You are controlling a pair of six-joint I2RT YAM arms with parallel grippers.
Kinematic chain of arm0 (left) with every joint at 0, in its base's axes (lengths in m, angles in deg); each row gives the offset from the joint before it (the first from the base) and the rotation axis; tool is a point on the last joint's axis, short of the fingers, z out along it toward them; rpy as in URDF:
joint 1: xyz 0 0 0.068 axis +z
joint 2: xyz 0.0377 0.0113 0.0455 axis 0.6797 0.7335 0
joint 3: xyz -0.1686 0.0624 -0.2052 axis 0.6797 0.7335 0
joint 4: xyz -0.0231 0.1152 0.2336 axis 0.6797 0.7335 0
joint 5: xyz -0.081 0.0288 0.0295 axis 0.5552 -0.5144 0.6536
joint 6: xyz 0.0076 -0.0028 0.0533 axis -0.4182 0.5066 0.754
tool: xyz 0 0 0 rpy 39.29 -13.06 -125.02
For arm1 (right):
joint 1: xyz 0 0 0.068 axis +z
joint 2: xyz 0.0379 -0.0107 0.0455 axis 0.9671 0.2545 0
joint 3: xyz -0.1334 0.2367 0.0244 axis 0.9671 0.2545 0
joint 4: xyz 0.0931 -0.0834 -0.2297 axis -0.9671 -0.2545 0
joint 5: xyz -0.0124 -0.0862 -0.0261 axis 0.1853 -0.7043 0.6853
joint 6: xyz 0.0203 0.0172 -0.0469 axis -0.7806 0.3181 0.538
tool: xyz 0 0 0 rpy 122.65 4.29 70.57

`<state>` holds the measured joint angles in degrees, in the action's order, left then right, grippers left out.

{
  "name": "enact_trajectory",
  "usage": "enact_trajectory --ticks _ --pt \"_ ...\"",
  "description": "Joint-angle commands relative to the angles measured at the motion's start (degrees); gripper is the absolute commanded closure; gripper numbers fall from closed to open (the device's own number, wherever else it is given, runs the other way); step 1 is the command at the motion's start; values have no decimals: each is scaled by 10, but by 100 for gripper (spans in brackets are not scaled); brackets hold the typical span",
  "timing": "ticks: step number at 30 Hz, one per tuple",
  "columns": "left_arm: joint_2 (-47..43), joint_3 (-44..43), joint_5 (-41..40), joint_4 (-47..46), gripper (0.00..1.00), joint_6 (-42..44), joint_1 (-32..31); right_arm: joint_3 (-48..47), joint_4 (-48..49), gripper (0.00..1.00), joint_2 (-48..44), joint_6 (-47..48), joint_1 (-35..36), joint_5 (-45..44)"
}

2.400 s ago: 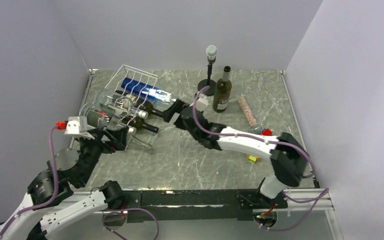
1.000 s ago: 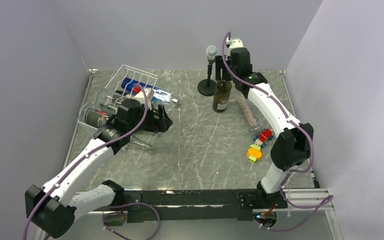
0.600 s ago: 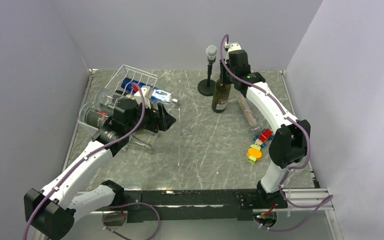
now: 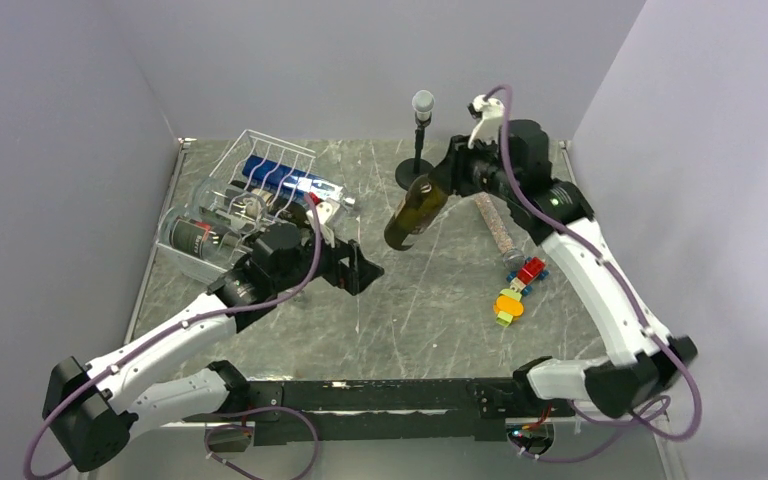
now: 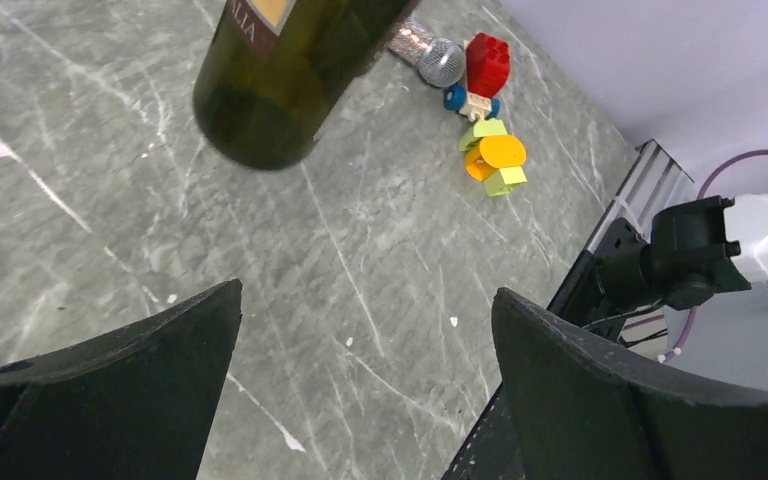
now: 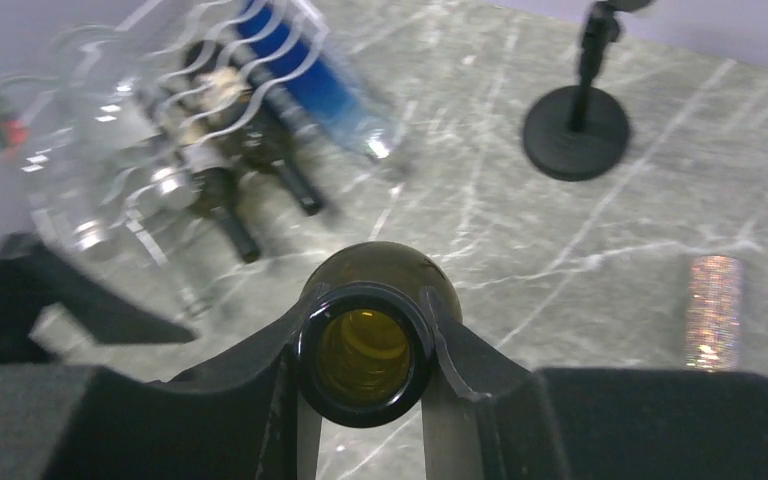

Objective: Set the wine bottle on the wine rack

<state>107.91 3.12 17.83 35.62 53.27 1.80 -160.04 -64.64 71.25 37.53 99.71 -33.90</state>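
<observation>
A dark green wine bottle (image 4: 415,208) hangs tilted above the middle of the table, base pointing down-left. My right gripper (image 4: 449,176) is shut on its neck; in the right wrist view the open mouth of the bottle (image 6: 365,352) sits clamped between the two fingers (image 6: 260,370). The white wire wine rack (image 4: 272,158) stands at the back left and holds several lying bottles. My left gripper (image 4: 358,268) is open and well above the table, between the rack and the bottle. From the left wrist view the bottle's base (image 5: 280,80) floats ahead of the spread gripper (image 5: 365,300), which holds nothing.
A black microphone stand (image 4: 419,150) rises at the back centre. A glittery tube (image 4: 497,225) and a cluster of coloured toy blocks (image 4: 515,295) lie to the right. Clear bottles lie in the rack's left part. Grey walls close three sides.
My right gripper shut on the upright bottle's neck, lifted it and tilted it toward the left. My left arm reached farther right toward the table's middle, gripper still open.
</observation>
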Motion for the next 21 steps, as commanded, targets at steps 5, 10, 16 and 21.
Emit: enact_trajectory --ticks 5,10,16,21 --pt "-17 113 -53 -228 1 85 -99 68 39 100 -122 -88 8 202" --pt "-11 172 -73 -317 1 115 -135 96 38 100 -146 -134 15 237" --pt "15 193 -123 -353 1 150 -165 170 103 100 -174 -183 16 303" --pt "31 192 -150 -349 1 190 -183 198 123 100 -180 -203 17 325"
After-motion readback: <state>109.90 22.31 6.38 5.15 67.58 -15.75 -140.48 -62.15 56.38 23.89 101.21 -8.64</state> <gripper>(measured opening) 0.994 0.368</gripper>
